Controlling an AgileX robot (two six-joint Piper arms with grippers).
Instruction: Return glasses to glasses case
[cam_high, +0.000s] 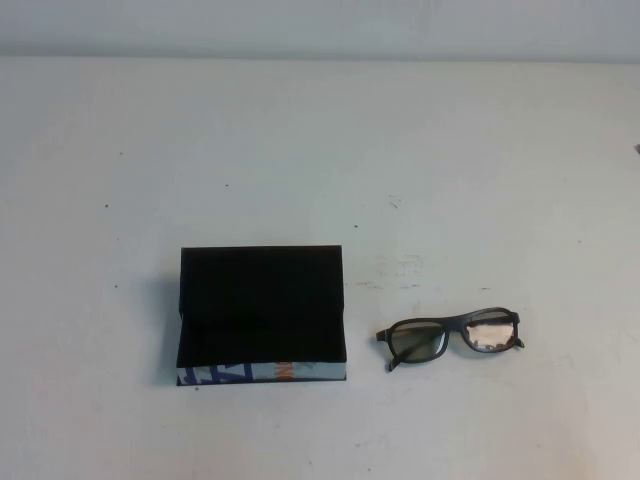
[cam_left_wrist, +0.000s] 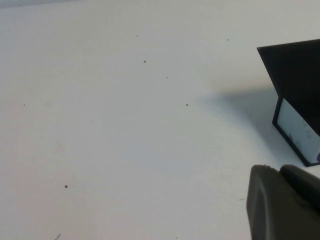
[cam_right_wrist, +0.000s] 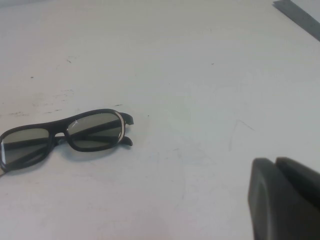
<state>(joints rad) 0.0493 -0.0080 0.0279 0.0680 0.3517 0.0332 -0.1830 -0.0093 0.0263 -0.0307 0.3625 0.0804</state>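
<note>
Glasses (cam_high: 451, 338) lie folded near the table's (cam_high: 320, 150) front edge, right of the open glasses case (cam_high: 262, 315). Left gripper (cam_left_wrist: 285, 202) hovers beside the case, right gripper (cam_right_wrist: 287, 200) near the glasses; both are closed.

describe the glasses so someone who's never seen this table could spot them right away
On the white table, look right of the open black glasses case. The glasses lie apart from it, folded: thin dark frame, tinted lenses. Neither hand touches them.

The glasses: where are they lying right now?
In the high view the glasses lie folded on the white table, on the robot's right, just beside the open glasses case and not touching it.
</note>
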